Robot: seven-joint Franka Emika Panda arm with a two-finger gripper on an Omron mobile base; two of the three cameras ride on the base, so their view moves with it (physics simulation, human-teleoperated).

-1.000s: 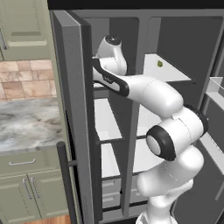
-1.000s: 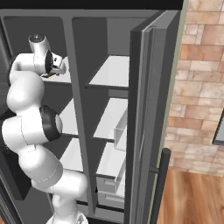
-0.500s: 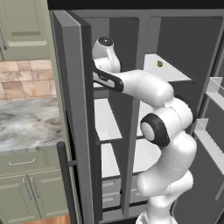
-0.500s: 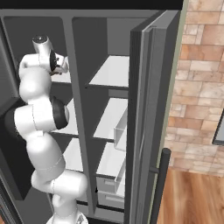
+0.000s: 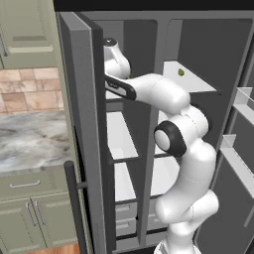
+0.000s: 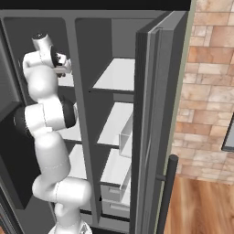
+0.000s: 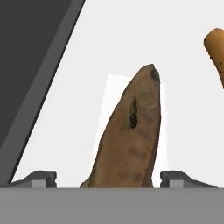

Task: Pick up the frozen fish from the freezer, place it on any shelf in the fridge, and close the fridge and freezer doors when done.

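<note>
Tool (image 7: 108, 180): the two dark finger tips stand well apart at the bottom of the hand view, released, with the frozen fish (image 7: 129, 144) lying between them; nothing is clamped yet.
Frozen fish: brown, long and tapered, flat on a white freezer shelf (image 7: 183, 100); its pointed end runs away from the tool and its broad end passes out of sight at the bottom between the finger tips.
Step in hand: judged to be the pick-up, with the tool lined up along the fish's length and no closing shown; placing in the fridge and shutting both doors are not yet done.
Next move calls for: in my judgement, a short advance until the finger tips flank the thick part of the body, then closing across its width; a grip near the thin tip looks likely to slip.
Neighbouring item: an orange-brown speckled object (image 7: 216, 51) lies at the far right of the shelf, apart from the fish; what it is cannot be told.
Shelf edge: a dark grey wall (image 7: 33, 65) bounds the shelf on the left of the hand view, near the left finger tip; open white shelf lies to the right.
Arm (image 5: 163, 99): reaches into the upper left compartment, past the edge of the open freezer door (image 5: 82, 124).
Room for withdrawal: the centre divider (image 6: 80, 114) stands close beside the arm; the fridge door (image 6: 153, 123) is open, and white fridge shelves (image 6: 119, 73) show bare surface for placing.
</note>
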